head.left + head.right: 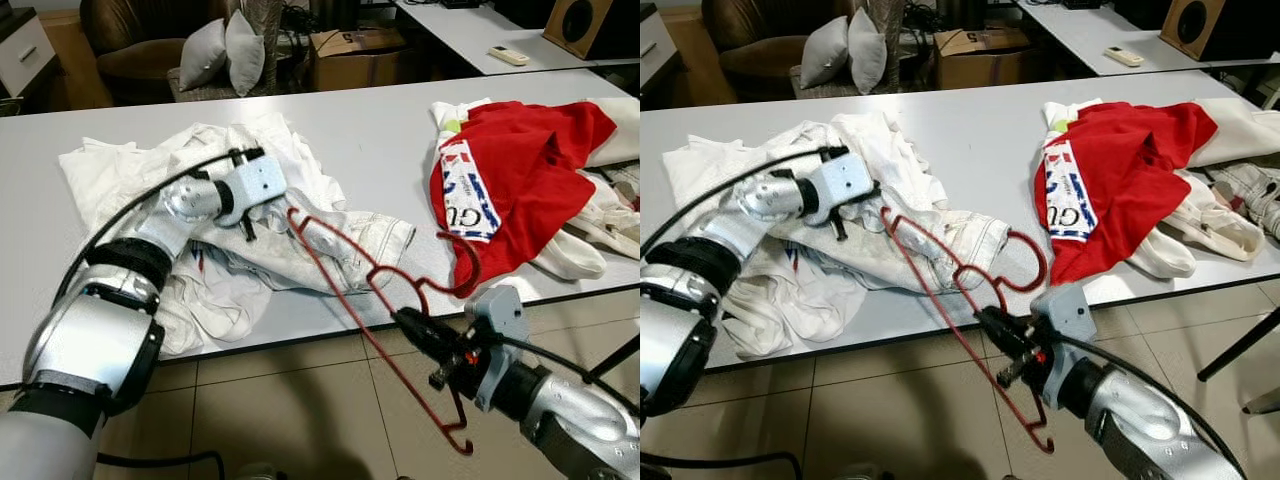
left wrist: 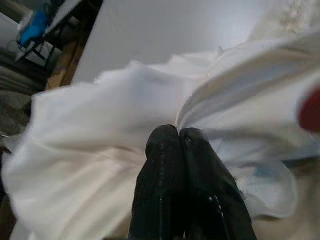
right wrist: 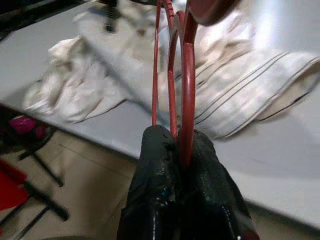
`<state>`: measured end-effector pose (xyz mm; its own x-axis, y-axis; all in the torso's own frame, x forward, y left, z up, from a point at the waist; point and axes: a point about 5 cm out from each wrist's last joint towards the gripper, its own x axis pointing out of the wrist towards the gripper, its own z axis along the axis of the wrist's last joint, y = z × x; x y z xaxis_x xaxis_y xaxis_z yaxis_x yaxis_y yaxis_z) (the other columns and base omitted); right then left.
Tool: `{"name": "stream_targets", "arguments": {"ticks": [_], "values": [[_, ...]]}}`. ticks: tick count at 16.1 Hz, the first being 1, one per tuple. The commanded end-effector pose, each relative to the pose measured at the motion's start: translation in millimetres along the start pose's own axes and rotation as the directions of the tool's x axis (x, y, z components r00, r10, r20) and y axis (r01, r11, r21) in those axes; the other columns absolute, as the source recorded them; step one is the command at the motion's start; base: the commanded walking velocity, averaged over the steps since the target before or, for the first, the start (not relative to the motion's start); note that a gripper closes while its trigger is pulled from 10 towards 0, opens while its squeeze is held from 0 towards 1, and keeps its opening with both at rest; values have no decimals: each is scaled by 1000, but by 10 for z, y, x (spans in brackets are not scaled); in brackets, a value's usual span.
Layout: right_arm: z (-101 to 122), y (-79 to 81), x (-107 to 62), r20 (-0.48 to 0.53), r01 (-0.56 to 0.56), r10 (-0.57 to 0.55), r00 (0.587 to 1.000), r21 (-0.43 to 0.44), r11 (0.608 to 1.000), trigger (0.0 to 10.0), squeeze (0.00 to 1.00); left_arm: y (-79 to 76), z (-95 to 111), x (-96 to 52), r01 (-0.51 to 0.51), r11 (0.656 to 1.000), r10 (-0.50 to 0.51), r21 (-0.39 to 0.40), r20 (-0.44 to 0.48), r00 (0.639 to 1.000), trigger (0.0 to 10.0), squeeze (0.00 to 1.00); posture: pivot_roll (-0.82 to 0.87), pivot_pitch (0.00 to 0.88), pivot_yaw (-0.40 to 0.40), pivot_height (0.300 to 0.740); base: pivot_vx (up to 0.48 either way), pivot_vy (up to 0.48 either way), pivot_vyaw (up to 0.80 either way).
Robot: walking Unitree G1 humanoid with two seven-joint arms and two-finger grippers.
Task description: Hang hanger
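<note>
— Nearest the head camera, what is there?

— Silver forearms, one at each lower corner. On the robot's right, the right gripper (image 1: 412,326) sits just off the near edge of the white table (image 1: 380,130), over the tiled floor (image 1: 300,400). Its two black fingers (image 3: 150,170) are clamped on the red wire hanger (image 1: 372,300).

— Where on the hanger does it grip?

— Near the neck, where the wires meet. The wrist view shows the red wires running up from between the pinched fingers. The hook end curls over the table edge toward the red garment (image 1: 520,170); one shoulder reaches out over the white garment (image 1: 250,230), the other hangs down below the gripper, over the floor.

— And the left arm?

— It stretches across the table onto the white garment. The left gripper (image 2: 179,135) has its fingertips (image 2: 162,142) pressed together against the cloth; a fold seems to start right at the tips, but whether cloth is pinched between them I cannot tell.

— How does the white garment lie?

— Crumpled and spread over the robot's left half of the table, with a striped hem near the hanger. The red garment, with a white printed panel, lies bunched on the right half atop more pale cloth.

— Anything behind the table?

— Two grey cushions (image 1: 222,52) on a brown armchair (image 1: 140,40), a cardboard box (image 1: 355,50), and another white table carrying a remote control (image 1: 508,55).
</note>
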<state>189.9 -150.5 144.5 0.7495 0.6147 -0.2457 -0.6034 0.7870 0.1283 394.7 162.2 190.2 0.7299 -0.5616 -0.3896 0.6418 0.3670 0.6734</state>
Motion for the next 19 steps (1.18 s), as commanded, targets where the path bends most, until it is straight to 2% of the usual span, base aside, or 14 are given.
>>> {"name": "stream_targets", "arguments": {"ticks": [1,6,9,11,12,13,15,17,18,19], "values": [[32,-76,37,8,40,-40,999,-7,999,10000,0,211,167,-86,-34,999,32,31,67,997,0,0,-53,0,44,723,0,0,0],[111,-199,248,16,100,-100,995,-10,995,10000,0,252,327,-154,-2,992,-15,124,137,990,0,0,-24,0,17,723,0,0,0],[138,-174,329,6,68,-68,998,-15,998,10000,0,411,460,-265,-68,983,38,170,174,984,0,0,-13,0,8,723,0,0,0],[161,-300,342,-7,187,-187,982,-15,982,10000,0,570,475,-384,-119,973,89,196,157,984,0,0,-10,0,15,723,0,0,0],[174,-342,343,-6,220,-220,975,-16,975,10000,0,596,470,-408,-127,972,97,199,151,984,0,0,-12,0,16,723,0,0,0],[274,-479,328,31,317,-317,948,-3,948,10000,0,702,461,-502,-173,964,147,202,139,979,0,0,-17,0,24,723,0,0,0],[388,-557,303,86,366,-365,927,9,931,10000,0,797,479,-585,-220,956,193,194,148,970,0,0,-18,0,25,723,0,0,0],[753,-558,270,251,333,-322,913,0,943,10000,0,1004,653,-762,-313,933,269,178,233,935,0,0,-18,0,22,723,0,0,0],[930,-500,266,322,288,-264,909,-28,957,10000,0,1116,780,-865,-356,920,301,163,286,910,0,0,-19,0,21,723,0,0,0],[1016,-442,263,352,245,-216,911,-42,969,10000,0,1209,906,-957,-396,907,332,144,336,881,0,0,-17,0,14,723,0,0,0]]}}
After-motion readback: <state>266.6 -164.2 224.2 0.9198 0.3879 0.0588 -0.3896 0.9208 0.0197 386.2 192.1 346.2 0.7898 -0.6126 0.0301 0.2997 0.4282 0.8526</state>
